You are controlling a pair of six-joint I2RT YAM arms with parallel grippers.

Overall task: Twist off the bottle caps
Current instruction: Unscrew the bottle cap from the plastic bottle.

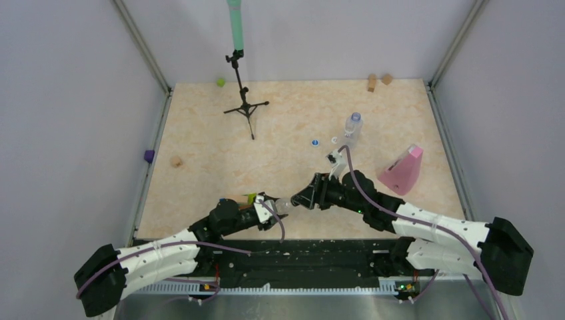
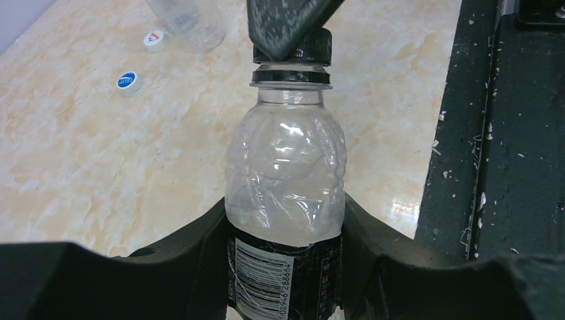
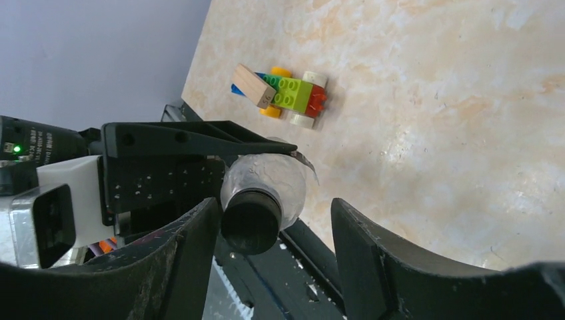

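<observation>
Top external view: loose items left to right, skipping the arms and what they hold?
Small purple block → small tan block → black tripod stand → blue round plastic cap → white round plastic cap → upright clear plastic bottle → pink wedge-shaped object. Omitted for overlap: green block, far tan blocks.

Two bottles (image 1: 352, 128) (image 2: 285, 173), two loose caps (image 2: 129, 81) (image 2: 155, 40), one black cap (image 2: 313, 48) screwed on, four tan blocks (image 1: 372, 83) (image 1: 386, 79) (image 1: 176, 161), one pink wedge (image 1: 402, 171).
</observation>
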